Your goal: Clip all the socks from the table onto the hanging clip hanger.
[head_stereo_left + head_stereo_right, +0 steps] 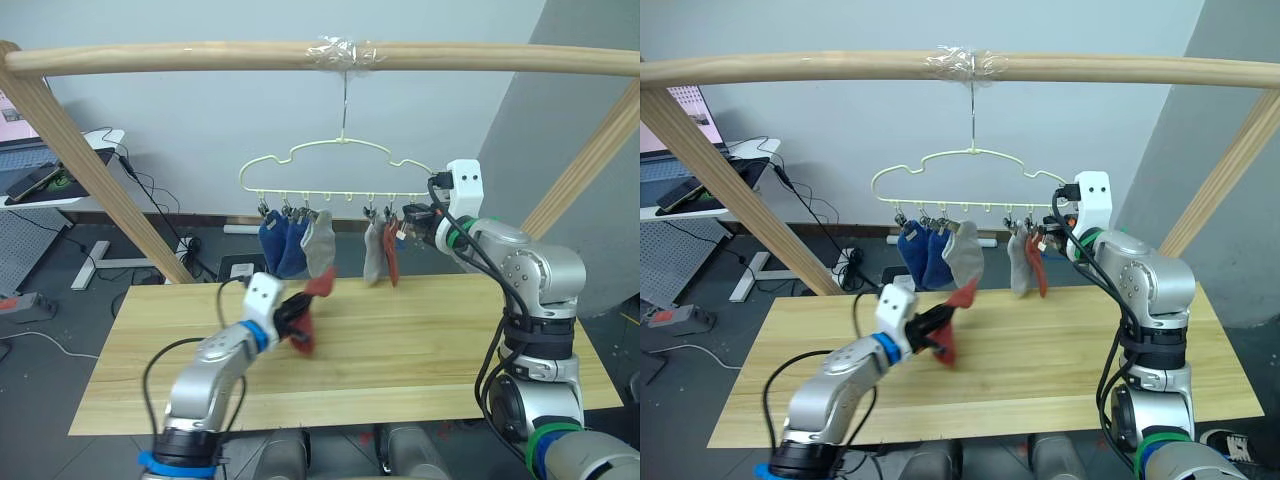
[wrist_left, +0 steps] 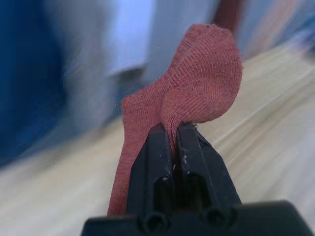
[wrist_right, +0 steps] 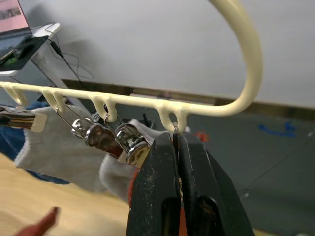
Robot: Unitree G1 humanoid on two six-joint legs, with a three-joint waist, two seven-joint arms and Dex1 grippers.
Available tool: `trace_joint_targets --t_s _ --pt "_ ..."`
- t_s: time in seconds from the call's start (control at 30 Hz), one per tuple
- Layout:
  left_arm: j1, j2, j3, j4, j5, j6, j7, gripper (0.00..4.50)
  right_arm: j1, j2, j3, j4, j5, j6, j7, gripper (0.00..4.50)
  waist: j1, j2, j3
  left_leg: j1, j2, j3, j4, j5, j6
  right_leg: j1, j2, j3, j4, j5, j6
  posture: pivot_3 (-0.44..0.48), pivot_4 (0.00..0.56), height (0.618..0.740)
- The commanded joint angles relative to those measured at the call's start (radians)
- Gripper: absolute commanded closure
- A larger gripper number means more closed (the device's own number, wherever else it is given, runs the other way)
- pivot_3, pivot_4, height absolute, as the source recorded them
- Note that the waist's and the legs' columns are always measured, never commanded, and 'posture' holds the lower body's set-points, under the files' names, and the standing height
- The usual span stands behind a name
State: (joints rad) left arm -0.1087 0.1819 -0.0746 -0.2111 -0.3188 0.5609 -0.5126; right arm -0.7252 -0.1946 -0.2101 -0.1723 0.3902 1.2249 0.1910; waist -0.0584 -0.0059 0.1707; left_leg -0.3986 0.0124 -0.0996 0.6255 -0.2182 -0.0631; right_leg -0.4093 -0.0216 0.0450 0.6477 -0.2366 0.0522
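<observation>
Under the wooden bar [image 1: 200, 55] hangs the hanger [image 1: 330, 165], hook taped at the bar's middle. Five socks are clipped along its lower rail: two blue socks [image 1: 280, 245] at the robot's left, a grey sock [image 1: 318, 245] just beside them, then toward the right end another grey sock [image 1: 374, 253] touching a red sock [image 1: 392, 255].

Left gripper [image 2: 172, 135]: jaws clenched on the last red sock [image 2: 197, 93], pinching a fold of the fabric; the sock is lifted off the worktop [image 1: 420, 340], its upper end near the hem of the left grey sock, its lower end drooping below the jaws.

Right gripper [image 3: 175, 142]: raised at the hanger's right end, jaws closed tight right under the outermost rail loop, with a thin wire running into the seam between them. Two metal clips [image 3: 115, 140] sit just beside it, gripping grey and red fabric.

Worktop carries no other socks.
</observation>
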Motion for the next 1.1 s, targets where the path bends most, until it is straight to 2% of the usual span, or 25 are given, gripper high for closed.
trace_joint_targets --t_s 0.03,0.2,0.37,1.1 --pt "-0.041 -0.084 -0.080 -0.077 -0.015 0.027 0.055 4.47 -0.055 0.026 -0.077 -0.018 0.038 0.084 -0.040 4.50 -0.001 0.000 0.000 0.000 0.000 0.000 0.000 0.000 0.000 0.000 0.000 0.000 0.000 0.000 0.000 -0.085 0.142 0.740" --pt "-0.092 -0.190 -0.119 -0.013 0.009 -0.022 0.106 4.47 -0.082 0.040 -0.103 -0.026 0.051 0.143 -0.060 4.50 -0.008 0.000 0.000 0.000 0.000 0.000 -0.001 0.000 0.000 0.000 0.001 0.000 -0.001 0.000 0.000 -0.101 0.144 0.740" --pt "-0.130 -0.224 -0.109 0.051 0.017 -0.071 0.126 4.47 -0.094 0.051 -0.127 -0.029 0.058 0.177 -0.075 4.50 -0.017 0.000 0.000 -0.001 0.000 0.000 0.000 0.000 0.000 0.000 0.001 0.000 -0.001 0.000 0.000 -0.107 0.148 0.740" --pt "-0.183 -0.234 -0.167 0.159 0.067 -0.118 0.122 4.47 -0.137 0.098 -0.186 -0.025 0.071 0.226 -0.124 4.50 -0.030 0.000 0.000 -0.001 0.000 0.000 -0.001 0.000 0.000 -0.001 0.001 -0.001 -0.002 0.000 0.000 -0.118 0.150 0.740"
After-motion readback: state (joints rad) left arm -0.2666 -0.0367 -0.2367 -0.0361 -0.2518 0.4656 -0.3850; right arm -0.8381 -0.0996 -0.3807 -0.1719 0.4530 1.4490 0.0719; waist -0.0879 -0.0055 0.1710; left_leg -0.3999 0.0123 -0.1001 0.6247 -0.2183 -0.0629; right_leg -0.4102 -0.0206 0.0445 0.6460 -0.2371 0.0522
